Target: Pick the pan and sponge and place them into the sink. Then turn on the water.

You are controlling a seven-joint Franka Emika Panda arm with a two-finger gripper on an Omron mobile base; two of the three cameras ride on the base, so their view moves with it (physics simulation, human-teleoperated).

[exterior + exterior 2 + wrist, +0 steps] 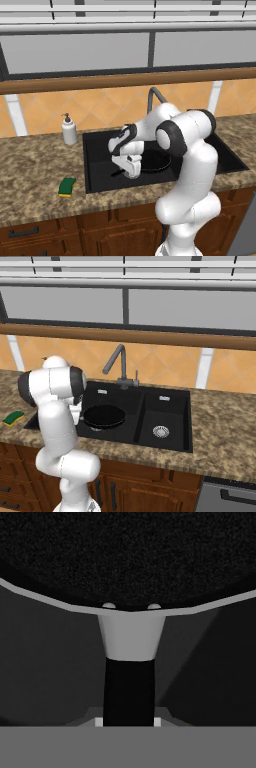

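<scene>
This is a rendered home kitchen: a black double-basin sink [165,406] with a dark gooseneck faucet [119,363] is set into a speckled granite countertop [225,431] over brown wooden cabinets [100,232] with dark handles. Orange tiles [100,107] line the wall behind it, under a wooden sill and a wide window [125,303]. A white soap dispenser [69,130], a green and yellow sponge [67,186] and a black frying pan [103,416] in the left basin complete the domestic washing-up corner.

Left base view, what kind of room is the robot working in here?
A kitchen, apparently a rendered one. A black double sink is set into a speckled stone counter with a gooseneck faucet behind it, a soap dispenser beside it and wooden cabinets below.
</scene>
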